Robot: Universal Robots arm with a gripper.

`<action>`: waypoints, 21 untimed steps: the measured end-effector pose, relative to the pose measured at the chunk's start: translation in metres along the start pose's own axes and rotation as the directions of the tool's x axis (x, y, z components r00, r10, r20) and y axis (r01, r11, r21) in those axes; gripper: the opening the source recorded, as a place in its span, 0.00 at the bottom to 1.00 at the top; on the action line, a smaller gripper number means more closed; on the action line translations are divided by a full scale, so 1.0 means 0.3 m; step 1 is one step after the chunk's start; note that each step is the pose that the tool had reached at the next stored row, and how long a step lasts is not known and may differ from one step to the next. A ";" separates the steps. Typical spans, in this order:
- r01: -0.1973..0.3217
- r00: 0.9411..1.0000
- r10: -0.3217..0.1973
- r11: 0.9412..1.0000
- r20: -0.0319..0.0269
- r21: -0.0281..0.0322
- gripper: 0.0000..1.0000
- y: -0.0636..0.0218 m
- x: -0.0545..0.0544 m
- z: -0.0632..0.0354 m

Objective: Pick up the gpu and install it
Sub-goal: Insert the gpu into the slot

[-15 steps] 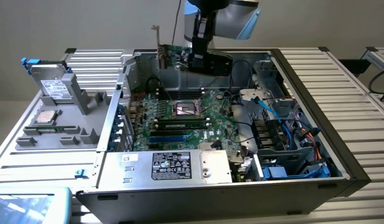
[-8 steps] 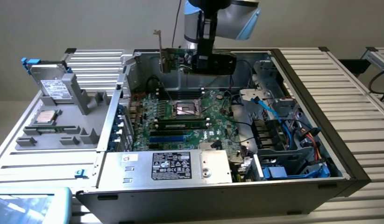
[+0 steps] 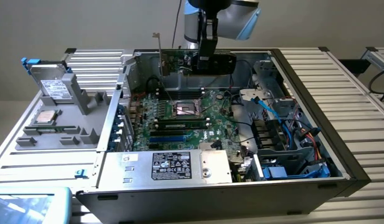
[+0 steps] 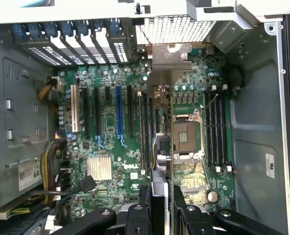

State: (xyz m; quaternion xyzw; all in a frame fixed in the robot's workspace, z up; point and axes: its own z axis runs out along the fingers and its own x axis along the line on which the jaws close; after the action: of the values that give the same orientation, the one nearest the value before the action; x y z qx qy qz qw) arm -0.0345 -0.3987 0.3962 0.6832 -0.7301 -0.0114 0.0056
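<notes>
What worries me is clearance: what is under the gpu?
The motherboard, with slots and a CPU socket flanking the gpu, which the pincer holds above. The strip straight below it is hidden.

Edge-on in the wrist view, the gpu (image 4: 160, 161) hides its faces (and a motherboard (image 4: 110, 132) strip behind).

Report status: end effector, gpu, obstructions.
End effector shut on the gpu. Card held upright, in the air above the open case, not seated on the motherboard. No obstruction seen below the card.
</notes>
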 end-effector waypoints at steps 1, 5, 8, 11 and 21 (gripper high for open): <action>0.000 1.000 0.000 1.000 0.000 0.000 0.28 0.000 0.000 0.000; 0.000 1.000 0.000 1.000 -0.005 0.000 0.28 0.001 0.000 0.002; 0.005 1.000 -0.005 1.000 -0.024 0.002 0.28 0.004 0.000 0.005; 0.015 0.999 -0.015 1.000 -0.034 0.002 0.28 0.015 0.001 0.010; 0.036 0.999 -0.036 0.999 -0.037 0.002 0.28 0.099 0.007 0.024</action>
State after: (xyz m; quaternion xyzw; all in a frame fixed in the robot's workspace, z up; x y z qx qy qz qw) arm -0.0645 -0.3986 0.3898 0.6964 -0.7174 0.0020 0.0179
